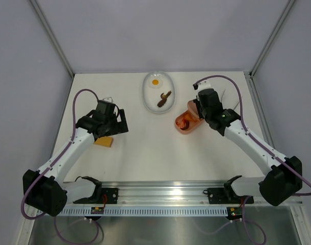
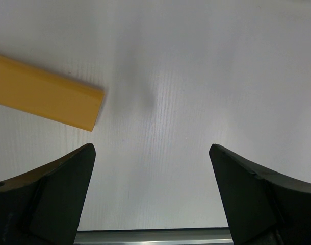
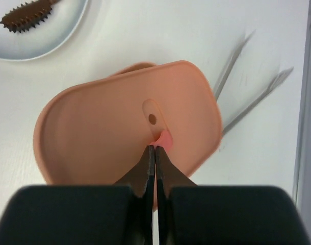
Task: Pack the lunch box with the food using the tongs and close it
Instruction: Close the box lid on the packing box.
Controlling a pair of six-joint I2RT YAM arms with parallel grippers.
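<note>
Right end effector [image 3: 155, 149] pinching lid [image 3: 104, 135] tab, left end effector [image 2: 151, 153] — wide open

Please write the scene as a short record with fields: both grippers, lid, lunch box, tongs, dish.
right gripper: shut on the small tab of the lid
left gripper: open, empty, near yellow block
lunch box: orange food piece inside, not yet closed
tongs: lying beside the lid, unheld
white dish: holds fried egg and brown piece
</note>
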